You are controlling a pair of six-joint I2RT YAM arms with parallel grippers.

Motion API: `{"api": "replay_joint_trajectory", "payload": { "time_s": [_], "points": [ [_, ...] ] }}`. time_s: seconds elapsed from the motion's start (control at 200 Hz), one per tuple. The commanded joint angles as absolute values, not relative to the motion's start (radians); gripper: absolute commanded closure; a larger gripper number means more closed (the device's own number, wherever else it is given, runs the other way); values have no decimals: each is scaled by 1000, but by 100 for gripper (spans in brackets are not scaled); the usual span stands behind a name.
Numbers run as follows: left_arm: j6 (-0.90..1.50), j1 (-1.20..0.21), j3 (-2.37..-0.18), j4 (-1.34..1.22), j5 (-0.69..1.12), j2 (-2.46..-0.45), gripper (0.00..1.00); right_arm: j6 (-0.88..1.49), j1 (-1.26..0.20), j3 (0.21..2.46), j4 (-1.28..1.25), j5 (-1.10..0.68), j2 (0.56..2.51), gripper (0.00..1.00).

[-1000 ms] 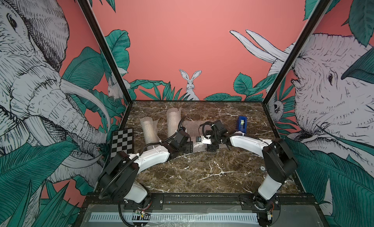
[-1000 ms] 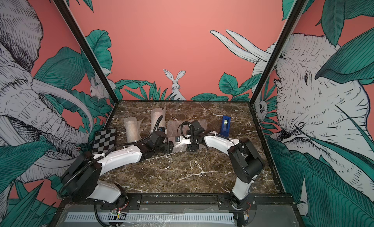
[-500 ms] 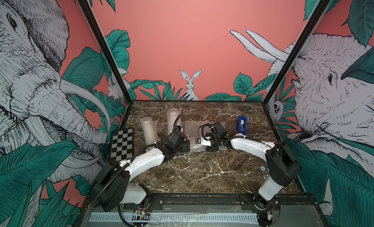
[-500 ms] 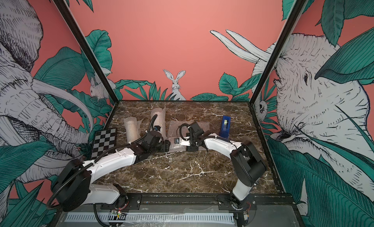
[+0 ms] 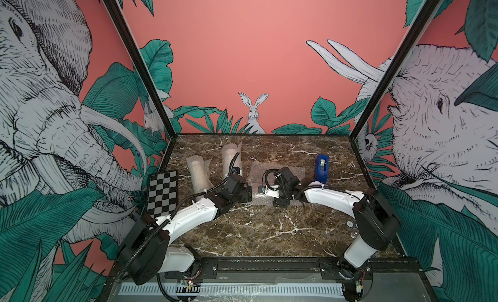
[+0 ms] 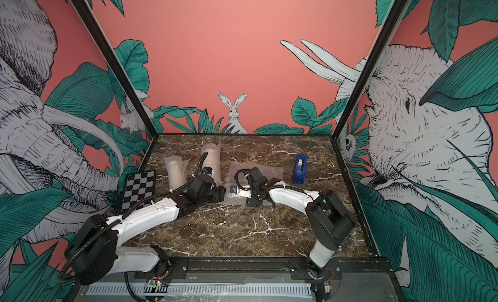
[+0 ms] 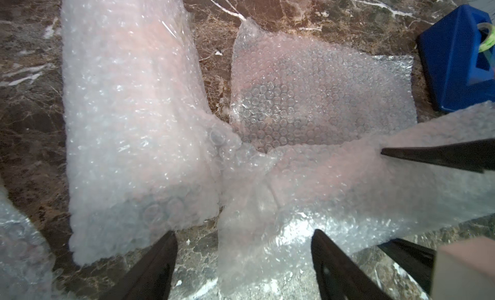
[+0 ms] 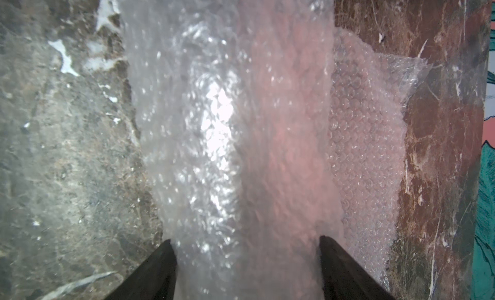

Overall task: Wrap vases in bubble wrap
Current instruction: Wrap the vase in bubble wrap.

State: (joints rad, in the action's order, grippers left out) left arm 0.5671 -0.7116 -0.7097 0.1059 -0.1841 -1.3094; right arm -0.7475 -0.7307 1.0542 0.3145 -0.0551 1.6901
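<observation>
left gripper: jaws apart, bubble wrap roll end between, running to 3 o'clock | right gripper: straddles it, grip unclear

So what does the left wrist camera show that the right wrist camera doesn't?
Only the left wrist view: the blue plastic tape dispenser and an upright bubble-wrapped bundle. Only the right wrist view: a strip of teal painted wall. Both: the bubble-wrapped roll lying on the brown marble table, and the flat clear bubble wrap sheet beside it.
</observation>
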Motion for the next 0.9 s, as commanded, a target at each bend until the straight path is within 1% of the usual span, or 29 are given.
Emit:
{"api": "replay_joint_trajectory", "payload": {
  "time_s": [0.0, 0.14, 0.3, 0.44, 0.595, 0.715, 0.77, 0.895],
  "points": [
    [577, -707, -688, 119, -215, -1275, 20, -747, -712, 1057, 492, -88, 1773, 20],
    [576, -707, -683, 123, -218, -1267, 20, -755, -709, 1078, 536, -106, 1804, 21],
    [574, -707, -681, 121, -221, -1263, 20, -759, -706, 1085, 546, -116, 1828, 17],
    [572, -707, -686, 123, -222, -1256, 20, -771, -695, 1116, 564, -124, 1871, 19],
    [568, -707, -683, 136, -231, -1250, 20, -773, -692, 1135, 569, -137, 1880, 24],
    [568, -707, -685, 137, -225, -1250, 20, -752, -689, 1166, 612, -167, 1865, 35],
    [568, -707, -691, 141, -217, -1252, 20, -726, -689, 1170, 622, -191, 1842, 38],
    [574, -707, -698, 137, -190, -1261, 20, -640, -704, 1126, 581, -222, 1771, 38]
  ]
}}
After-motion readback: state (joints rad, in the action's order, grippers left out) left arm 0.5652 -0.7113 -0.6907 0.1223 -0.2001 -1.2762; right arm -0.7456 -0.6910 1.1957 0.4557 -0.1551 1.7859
